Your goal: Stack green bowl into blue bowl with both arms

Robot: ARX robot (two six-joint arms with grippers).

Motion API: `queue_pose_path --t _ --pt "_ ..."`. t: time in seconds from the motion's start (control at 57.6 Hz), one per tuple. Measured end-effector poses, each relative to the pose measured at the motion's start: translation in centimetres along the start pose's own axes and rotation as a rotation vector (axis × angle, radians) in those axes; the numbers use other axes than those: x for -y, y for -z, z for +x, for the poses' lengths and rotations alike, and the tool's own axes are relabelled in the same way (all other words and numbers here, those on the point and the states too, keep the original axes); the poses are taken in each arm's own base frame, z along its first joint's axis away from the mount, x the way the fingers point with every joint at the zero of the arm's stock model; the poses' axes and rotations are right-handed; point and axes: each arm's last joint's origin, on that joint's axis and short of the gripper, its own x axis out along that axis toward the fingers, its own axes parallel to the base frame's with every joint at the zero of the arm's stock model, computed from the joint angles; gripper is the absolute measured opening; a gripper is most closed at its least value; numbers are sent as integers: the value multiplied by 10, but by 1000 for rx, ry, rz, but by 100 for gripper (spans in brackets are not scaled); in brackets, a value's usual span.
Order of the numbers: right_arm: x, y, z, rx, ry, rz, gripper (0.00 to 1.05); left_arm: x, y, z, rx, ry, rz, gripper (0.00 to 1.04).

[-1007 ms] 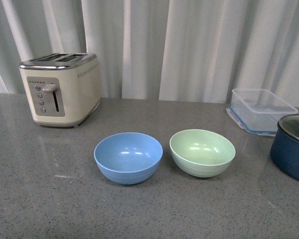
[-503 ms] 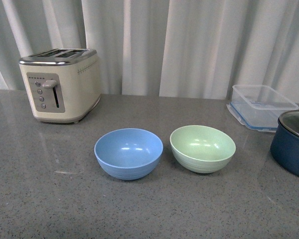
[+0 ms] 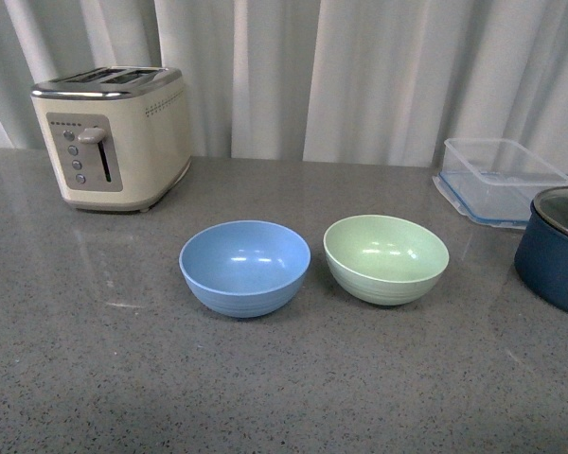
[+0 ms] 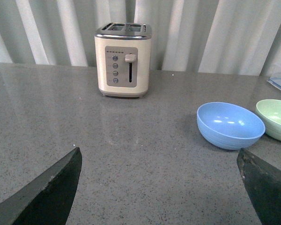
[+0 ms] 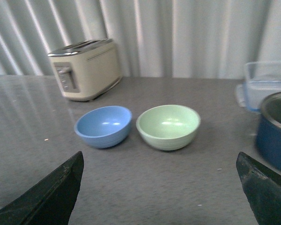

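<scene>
The blue bowl (image 3: 244,266) and the green bowl (image 3: 386,257) stand upright and empty, side by side on the grey counter, a small gap between them, blue on the left. Neither arm shows in the front view. My left gripper (image 4: 159,159) is open over bare counter, with the blue bowl (image 4: 230,124) ahead near one fingertip and the green bowl (image 4: 275,119) beyond it. The right gripper (image 5: 159,161) is open too, well short of the green bowl (image 5: 168,126) and the blue bowl (image 5: 103,125). Nothing is between either pair of fingers.
A cream toaster (image 3: 112,136) stands at the back left. A clear plastic container (image 3: 500,179) sits at the back right, and a dark navy pot (image 3: 559,250) with a metal rim stands at the right edge. White curtains hang behind the counter.
The front view has shifted: the bowls, toaster and container all sit higher in the picture than a second ago. The bowls keep the same places relative to each other.
</scene>
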Motion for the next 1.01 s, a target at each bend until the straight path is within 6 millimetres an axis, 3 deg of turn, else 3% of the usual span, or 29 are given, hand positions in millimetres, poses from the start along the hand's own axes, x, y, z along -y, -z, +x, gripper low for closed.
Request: queue_pose_path --t 0.139,0.26,0.347,0.382,0.434,0.451,0.521,0.608,0.764,1.007 --pt "-17 18 23 -104 -90 60 95 0 0 0 0 0 0 98" --pt "-7 36 55 -334 -59 43 95 0 0 0 0 -1 0 98" --pt "6 2 113 -423 -8 51 95 0 0 0 0 0 0 98" --pt "12 -23 141 -395 9 46 95 0 0 0 0 1 0 98" --pt "18 -50 163 -337 7 42 95 0 0 0 0 2 0 98" --pt "21 -67 173 -286 10 33 95 0 0 0 0 1 0 98" --pt "28 -96 184 -211 18 20 95 0 0 0 0 -1 0 98" --pt "36 -98 196 -245 11 32 95 0 0 0 0 1 0 98" --pt "53 -84 223 -390 71 70 95 0 0 0 0 0 0 98" --pt "60 -76 261 -534 87 91 95 0 0 0 0 0 0 98"
